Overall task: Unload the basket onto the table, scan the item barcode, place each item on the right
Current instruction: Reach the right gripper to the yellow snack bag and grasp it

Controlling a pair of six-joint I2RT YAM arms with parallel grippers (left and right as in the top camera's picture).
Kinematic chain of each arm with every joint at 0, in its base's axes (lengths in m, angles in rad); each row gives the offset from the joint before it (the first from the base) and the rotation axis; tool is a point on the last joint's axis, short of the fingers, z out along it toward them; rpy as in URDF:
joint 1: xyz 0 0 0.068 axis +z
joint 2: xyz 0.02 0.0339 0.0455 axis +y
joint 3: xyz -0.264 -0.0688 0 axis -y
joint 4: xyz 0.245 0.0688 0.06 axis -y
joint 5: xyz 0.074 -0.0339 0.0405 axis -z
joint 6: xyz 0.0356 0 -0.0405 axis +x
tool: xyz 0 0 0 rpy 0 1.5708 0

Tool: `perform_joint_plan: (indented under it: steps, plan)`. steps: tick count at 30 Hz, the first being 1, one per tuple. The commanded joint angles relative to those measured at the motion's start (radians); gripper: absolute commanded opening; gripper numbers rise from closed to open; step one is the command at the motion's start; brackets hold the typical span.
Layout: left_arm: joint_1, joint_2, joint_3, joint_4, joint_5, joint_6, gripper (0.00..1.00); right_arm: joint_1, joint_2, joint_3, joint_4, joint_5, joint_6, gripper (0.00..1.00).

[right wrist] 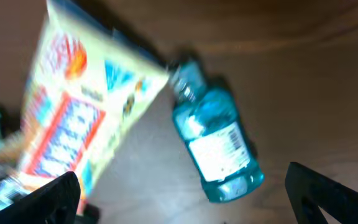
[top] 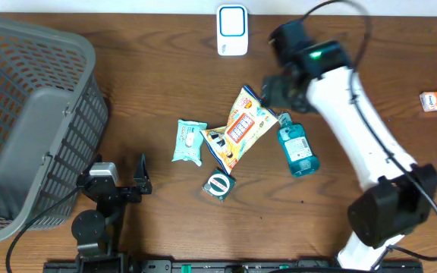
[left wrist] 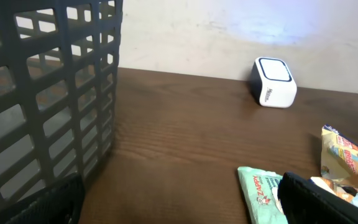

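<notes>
the mouthwash bottle point(top: 297, 150) lies flat right of centre, long axis near-to-far, cap pointing far and slightly left, at the edge of the snack bag point(top: 241, 127). the right gripper point(right wrist: 182, 186) hovers over both, released and empty. the left gripper point(top: 141, 178) sits near-left, also released. the scanner point(top: 232, 30) stands far off.

The basket point(top: 36, 114) fills the left of the overhead frame, and the scanner point(top: 232, 30) sits at top centre. In mid-frame lies a snack bag point(top: 245, 125), with a wipes packet point(top: 189, 142) just left of it, a bottle point(top: 297, 150) just right and a small round item point(top: 219, 185) below. A small box point(top: 436, 101) lies at the far right.
</notes>
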Motion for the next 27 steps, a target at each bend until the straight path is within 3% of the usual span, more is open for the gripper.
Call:
perform_joint_plan:
  steps: [1, 3, 7, 13, 15, 19, 27]
  plan:
    - [0.0, -0.002, -0.016, -0.034, 0.012, 0.002, 0.98, 0.04, 0.021, -0.074, 0.006, 0.061, -0.039, 0.99]
    - [0.0, -0.002, -0.016, -0.034, 0.013, 0.002, 0.98, 0.034, 0.021, -0.087, 0.017, 0.042, -0.053, 0.99]
    - [0.0, -0.002, -0.016, -0.034, 0.013, 0.002, 0.98, -0.006, 0.024, -0.11, 0.09, -0.097, -0.249, 0.99]
    - [0.0, -0.002, -0.016, -0.034, 0.013, 0.002, 0.98, -0.021, 0.036, -0.114, 0.145, -0.313, -0.393, 0.99]
    - [0.0, -0.002, -0.016, -0.034, 0.013, 0.002, 0.98, -0.014, 0.036, -0.114, 0.179, -0.354, -0.267, 0.99]
    - [0.0, -0.002, -0.016, -0.034, 0.013, 0.002, 0.98, -0.004, 0.036, -0.124, 0.223, -0.359, 0.228, 0.98]
    - [0.0, -0.002, -0.016, -0.034, 0.013, 0.002, 0.98, 0.06, 0.092, -0.201, 0.406, -0.359, 0.541, 0.95]
